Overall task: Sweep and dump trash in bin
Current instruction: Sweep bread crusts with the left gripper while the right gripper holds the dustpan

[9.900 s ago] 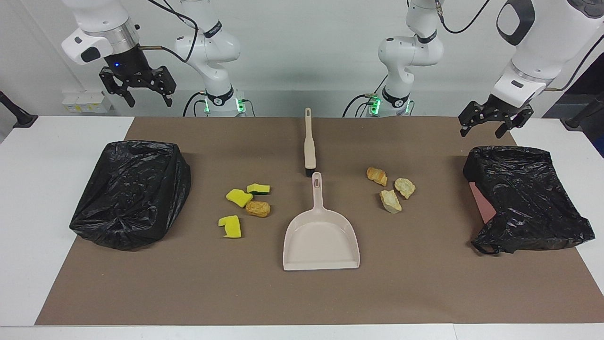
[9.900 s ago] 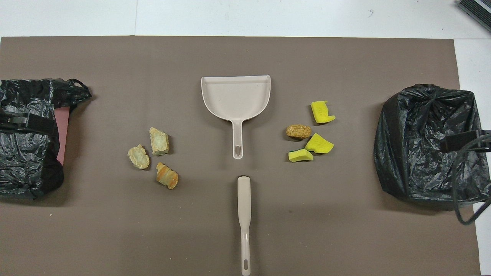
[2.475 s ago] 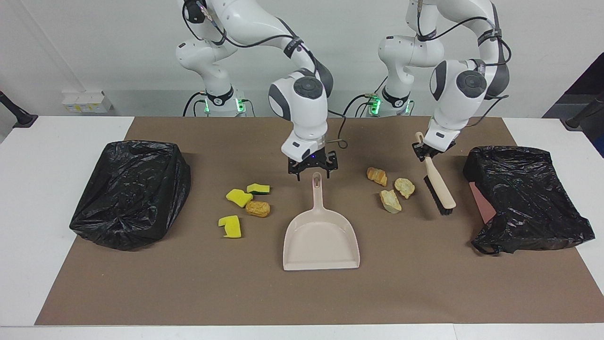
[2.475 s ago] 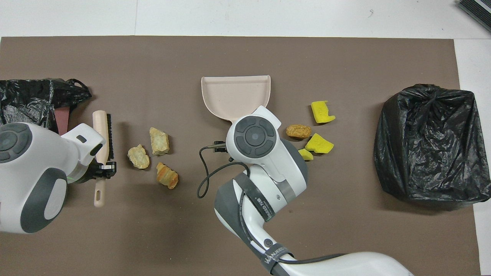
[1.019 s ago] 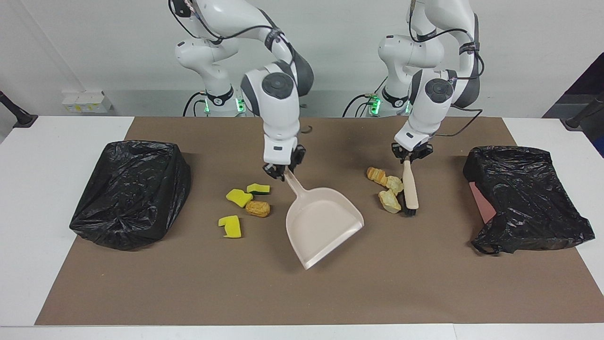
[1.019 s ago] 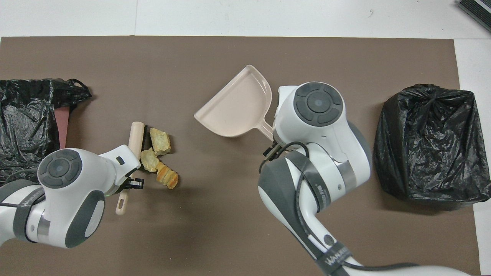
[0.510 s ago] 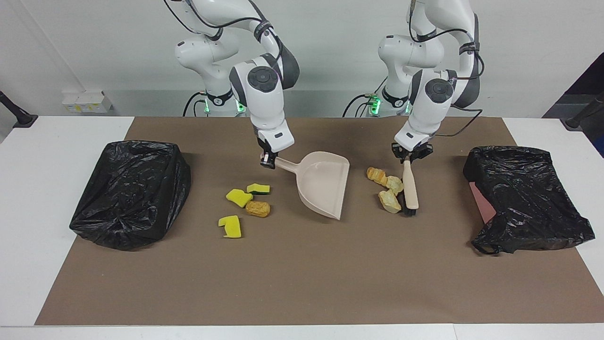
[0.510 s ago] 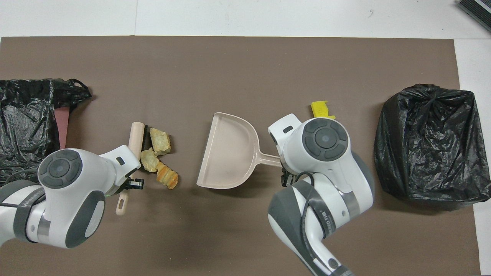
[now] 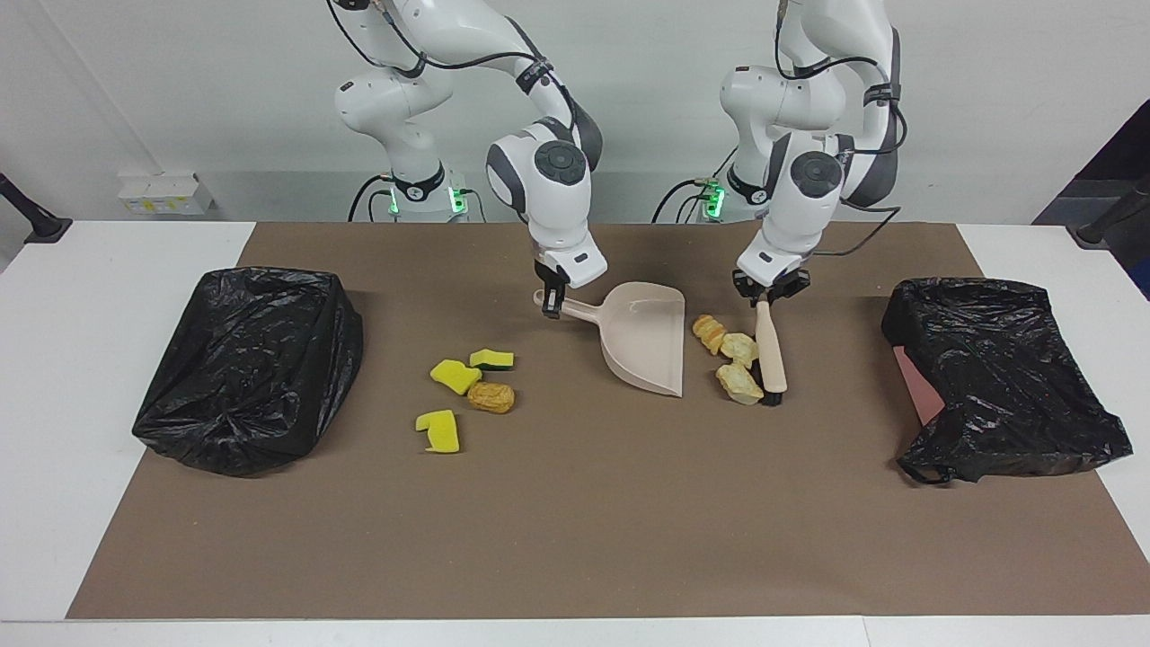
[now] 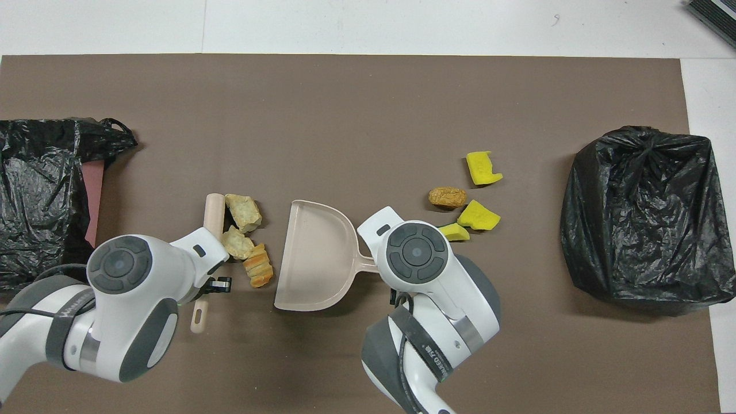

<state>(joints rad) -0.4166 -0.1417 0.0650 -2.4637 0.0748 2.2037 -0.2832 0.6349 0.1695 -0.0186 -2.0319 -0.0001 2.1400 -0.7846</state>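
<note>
My right gripper [image 9: 550,304] is shut on the handle of the beige dustpan [image 9: 642,346], whose open mouth faces three tan-to-orange trash lumps [image 9: 737,346] close beside it. On the lumps' other flank lies the beige brush [image 9: 771,355], bristles against them, with my left gripper [image 9: 766,295] shut on its handle. In the overhead view the lumps [image 10: 237,244] sit between the brush [image 10: 214,210] and the dustpan [image 10: 313,259]. More trash lies toward the right arm's end: three yellow sponge pieces [image 9: 455,375] and an orange lump [image 9: 491,396].
A bin lined with a black bag [image 9: 252,364] stands at the right arm's end of the brown mat. Another black-bagged bin [image 9: 997,377] stands at the left arm's end, a pink wall showing at its side.
The right gripper has carried the dustpan toward the left arm's end, up beside the three lumps. The left gripper has pushed the brush and the lumps a little toward the dustpan.
</note>
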